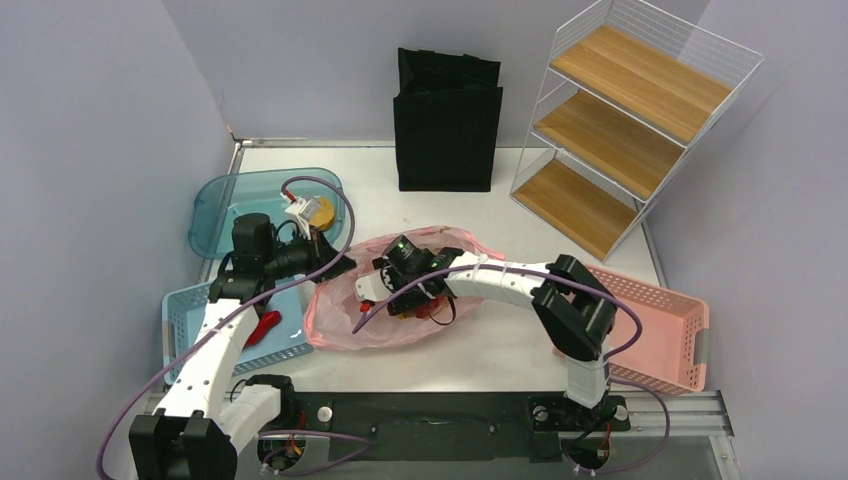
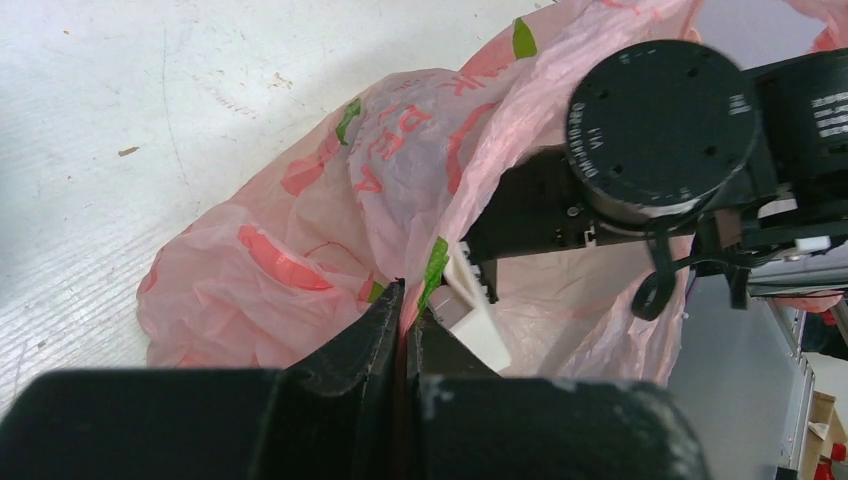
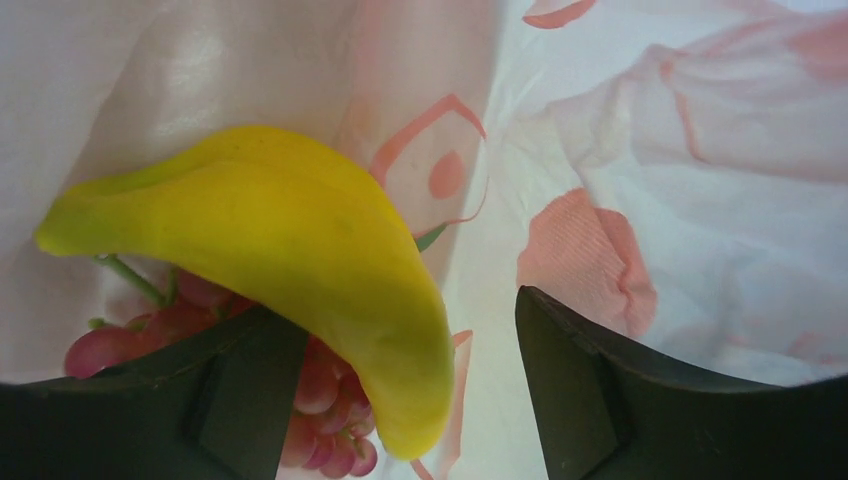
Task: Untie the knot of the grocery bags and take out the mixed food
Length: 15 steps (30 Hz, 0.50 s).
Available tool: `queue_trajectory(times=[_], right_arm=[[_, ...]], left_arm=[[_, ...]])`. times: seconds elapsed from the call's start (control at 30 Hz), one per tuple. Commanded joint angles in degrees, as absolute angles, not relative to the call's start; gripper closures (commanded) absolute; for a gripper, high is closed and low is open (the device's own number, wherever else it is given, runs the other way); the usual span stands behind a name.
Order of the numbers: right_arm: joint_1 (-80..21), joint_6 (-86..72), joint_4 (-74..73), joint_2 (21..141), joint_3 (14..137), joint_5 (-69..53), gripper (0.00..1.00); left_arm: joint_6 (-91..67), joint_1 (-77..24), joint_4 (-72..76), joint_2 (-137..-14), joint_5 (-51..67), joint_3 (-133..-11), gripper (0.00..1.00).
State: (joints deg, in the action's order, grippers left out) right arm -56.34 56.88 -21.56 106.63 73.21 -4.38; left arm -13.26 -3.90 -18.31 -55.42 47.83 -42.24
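A pink grocery bag (image 1: pixel 345 325) lies at the middle of the table with its mouth open; no knot shows. My left gripper (image 2: pixel 408 305) is shut on the bag's edge (image 2: pixel 440 260) and holds it up. My right gripper (image 3: pixel 410 330) is open inside the bag (image 3: pixel 700 150). A yellow banana (image 3: pixel 290 260) lies between its fingers, close to the left finger (image 3: pixel 240 380). A red grape cluster (image 3: pixel 320 420) lies under the banana. In the top view the right gripper (image 1: pixel 388 290) is at the bag's mouth and the left gripper (image 1: pixel 338 266) is at the bag's left rim.
A blue basket (image 1: pixel 185 310) at the left holds a red item (image 1: pixel 262 326). A teal tray (image 1: pixel 225 205) is behind it. A pink basket (image 1: pixel 670 330) stands at the right, a black tote (image 1: pixel 446 120) at the back, a wire shelf (image 1: pixel 620 120) at the back right.
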Motion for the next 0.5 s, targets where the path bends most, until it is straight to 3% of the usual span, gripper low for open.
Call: queue_trajectory(times=[0.0,0.17,0.3,0.47], right_arm=[[-56.2,60.7,-25.1,109.6,75.8,-3.9,0.33],[-55.9,64.2,-30.1,110.6,76.1,-5.2,0.48],[-56.2,63.8,-34.5,109.0,78.6,-7.8,0.75],[-55.8,62.4,-34.6,103.1,80.2,-12.8,1.0]], left_arm=[[-13.2,-3.5,-15.2,-56.5,48.8,-43.2,1.0],[-13.3,-3.5,-15.1,-57.2,47.4,-43.3,1.0],[-14.8,-3.5,-13.2,-57.3,46.2,-42.9,1.0],[-17.3,-3.5,-11.2,-57.1,44.6,-42.4,1.0]])
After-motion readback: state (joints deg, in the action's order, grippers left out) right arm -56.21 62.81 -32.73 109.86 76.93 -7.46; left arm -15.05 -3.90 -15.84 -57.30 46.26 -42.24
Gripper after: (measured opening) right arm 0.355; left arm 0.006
